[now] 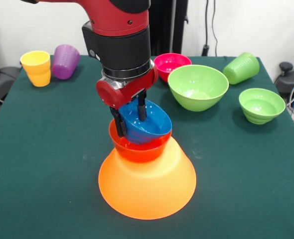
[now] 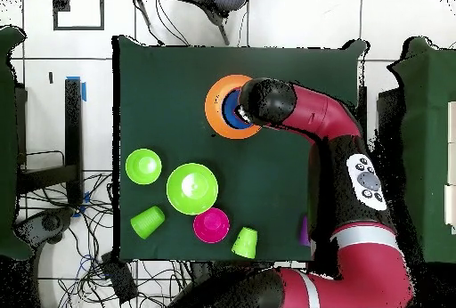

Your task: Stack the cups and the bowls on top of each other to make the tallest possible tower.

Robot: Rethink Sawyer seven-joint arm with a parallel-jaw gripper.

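Observation:
The huge orange bowl [image 1: 147, 186] stands upside down near the table's front as the tower's base; it also shows in the overhead view [image 2: 214, 101]. A red-orange bowl [image 1: 139, 151] sits upright on it. My gripper [image 1: 131, 118] is partly open around the wall of the blue bowl [image 1: 152, 125], one finger inside and one outside. The bowl leans tilted, with its bottom at the red-orange bowl's rim. In the overhead view the arm's wrist [image 2: 267, 100] hides the gripper and only part of the blue bowl [image 2: 233, 113] shows.
At the back stand a yellow cup [image 1: 37, 67] and a purple cup [image 1: 65, 60] on the left. A pink bowl [image 1: 171, 63], a large light green bowl [image 1: 198, 87], a light green cup on its side [image 1: 241, 67] and a small green bowl [image 1: 261, 104] are on the right. Another green cup [image 2: 245, 243] shows overhead.

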